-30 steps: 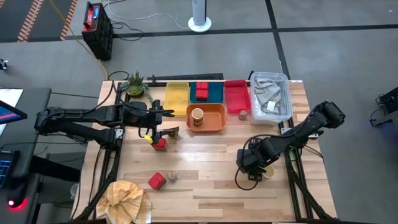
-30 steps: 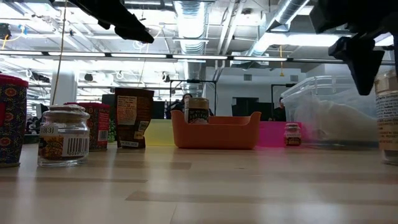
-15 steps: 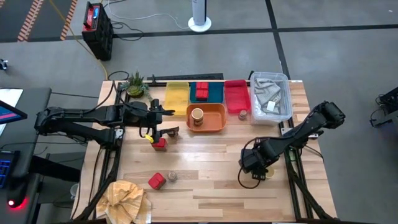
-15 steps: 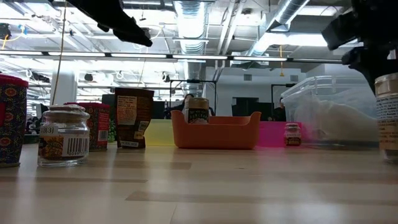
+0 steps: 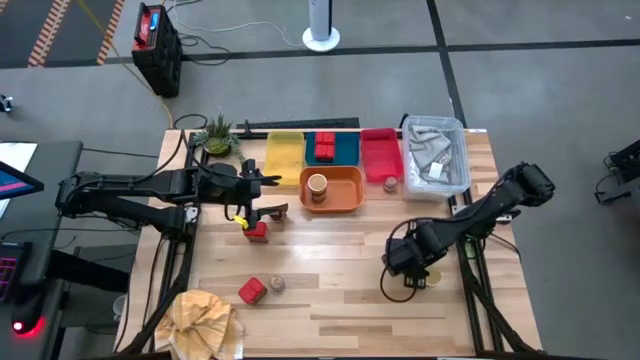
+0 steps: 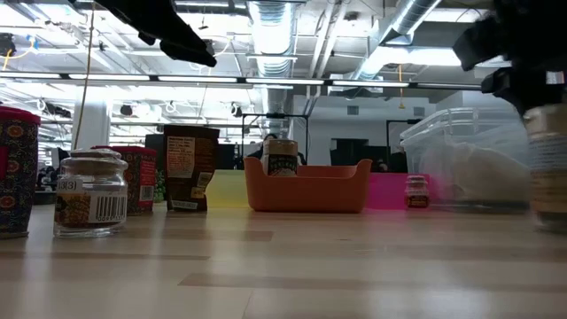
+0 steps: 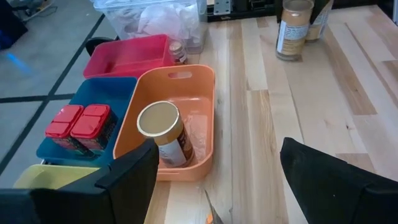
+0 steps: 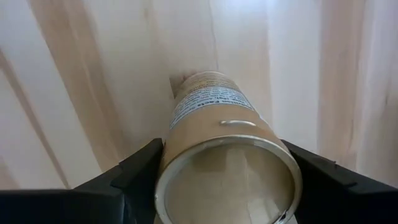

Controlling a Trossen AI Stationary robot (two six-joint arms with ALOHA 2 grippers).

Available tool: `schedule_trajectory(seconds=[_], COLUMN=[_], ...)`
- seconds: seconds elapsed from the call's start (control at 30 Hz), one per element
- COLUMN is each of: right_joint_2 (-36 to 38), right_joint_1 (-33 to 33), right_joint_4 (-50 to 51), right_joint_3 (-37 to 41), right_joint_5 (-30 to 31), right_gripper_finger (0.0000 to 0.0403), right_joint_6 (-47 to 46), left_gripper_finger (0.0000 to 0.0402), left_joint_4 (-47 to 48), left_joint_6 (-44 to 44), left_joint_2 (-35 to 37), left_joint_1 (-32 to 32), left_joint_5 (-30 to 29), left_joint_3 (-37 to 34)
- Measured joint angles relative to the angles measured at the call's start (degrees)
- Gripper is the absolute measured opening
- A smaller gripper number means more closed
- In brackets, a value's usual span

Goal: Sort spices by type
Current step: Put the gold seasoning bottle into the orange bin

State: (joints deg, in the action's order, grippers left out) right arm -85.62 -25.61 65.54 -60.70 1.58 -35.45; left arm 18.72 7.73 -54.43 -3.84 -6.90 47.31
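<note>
My right gripper (image 5: 414, 268) stands over a tan round jar with a pale top (image 8: 227, 134) near the table's right edge and is shut on it. In the low view that jar (image 6: 551, 168) shows blurred. My left gripper (image 5: 262, 190) hangs open and raised above a red tin (image 5: 257, 231) and the dark brown piece (image 5: 276, 212). Its wrist view shows another tan jar (image 7: 161, 130) in the orange tray (image 7: 202, 81) and two red tins (image 7: 84, 121) in the blue tray. A red tin (image 5: 251, 291) and a small jar (image 5: 277, 284) stand near the table's near edge. My right gripper pinches the tan jar between its two fingers, just below the pale top's rim (image 8: 171, 158), one finger (image 8: 140, 177) on each side. The fingers come from above, pointing down. The jar stands upright; whether its base (image 8: 186, 84) is still on the table I cannot tell.
Along the far edge sit the yellow tray (image 5: 284, 157), blue tray (image 5: 340, 150), red tray (image 5: 379, 155) and a clear bin (image 5: 436, 155) holding cloth. A tiny shaker (image 5: 390, 183) stands by the red tray. A plant (image 5: 217, 135) and a tan cloth (image 5: 200, 318) lie at the left.
My right gripper has moved a little toward the table's right edge, over the tan jar, and stands around its top. In the low view the jar was sharp before and is blurred now.
</note>
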Motion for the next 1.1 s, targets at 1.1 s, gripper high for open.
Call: schedule_trajectory(seconds=[1.1], right_joint_2=[-29.1], right_joint_1=[36.6], right_joint_4=[5.4], right_joint_3=[-44.4], right_joint_5=[15.7], right_gripper_finger=[0.03], right_joint_6=[44.7], left_gripper_finger=[0.0322], left_joint_4=[-23.4], left_joint_6=[-8.0], left_joint_2=[5.3], left_joint_1=[10.1], left_joint_5=[-3.2], left_joint_3=[-22.2])
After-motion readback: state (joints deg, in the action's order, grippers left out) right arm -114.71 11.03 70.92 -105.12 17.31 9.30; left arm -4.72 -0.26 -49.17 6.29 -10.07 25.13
